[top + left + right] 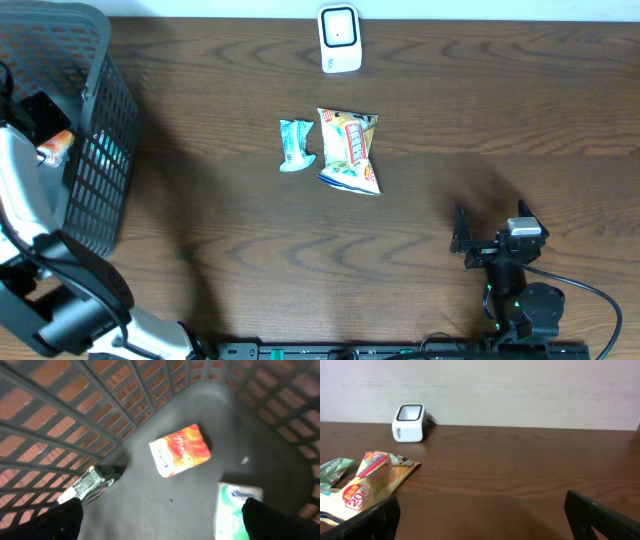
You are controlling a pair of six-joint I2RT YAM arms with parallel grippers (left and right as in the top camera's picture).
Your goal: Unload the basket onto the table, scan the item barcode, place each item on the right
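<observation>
Left gripper [160,512] hangs spread inside the dark grey plastic mesh basket [55,415] (nothing pinched).
Lower squarely over the flat orange-red packet [181,450], frame centre, and close across its narrow width; right gripper [480,510] is spread too, white boxy scanner [339,38] upper centre.

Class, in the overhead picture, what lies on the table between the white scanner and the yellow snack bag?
Nothing: the overhead view shows only bare brown table between the white scanner and the yellow snack bag. The right wrist view agrees.

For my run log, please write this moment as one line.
left gripper: open, inside basket | right gripper: open, empty | snack bag: on table, untouched
</observation>
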